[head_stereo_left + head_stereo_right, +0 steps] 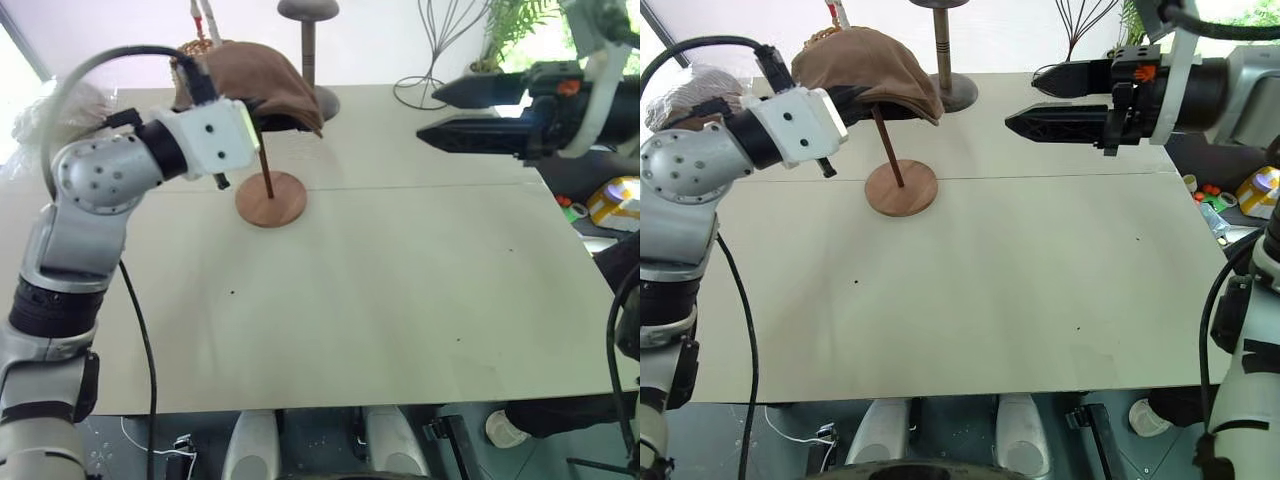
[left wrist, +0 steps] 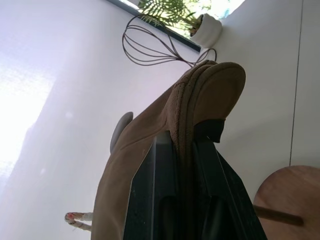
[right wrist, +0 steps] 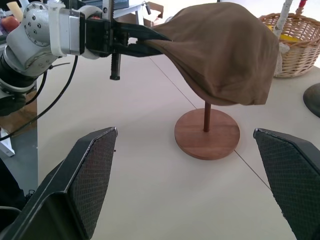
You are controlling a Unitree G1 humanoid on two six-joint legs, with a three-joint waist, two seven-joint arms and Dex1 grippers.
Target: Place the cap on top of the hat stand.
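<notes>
The cap (image 3: 225,50), brown and creased, sits draped over the top of the hat stand (image 3: 206,135), whose thin rod stands upright and whose round base rests flat on the table (image 1: 380,300); the top disc is hidden under the fabric. The left gripper (image 3: 142,42) is clamped tight on the cap's rim at the side toward the robot, both black fingers (image 2: 162,200) pinching the folded edge. The right gripper (image 1: 1070,100) hangs spread wide and empty, well apart from the stand on its right side.

Judged step: settling the cap squarely before release. To do it well, the crown should be centred over the rod, since the cap overhangs the stand more on one side; letting go while the rim is pulled sideways may drag the cap off or tip the rod. A slow opening, followed by withdrawal level and away from the stand, seems safest.

Behind the stand stand a darker grey stand (image 1: 308,40) and a wicker basket (image 3: 292,45), both near; the side of the stand toward the robot is bare tabletop, with ample room to retreat
</notes>
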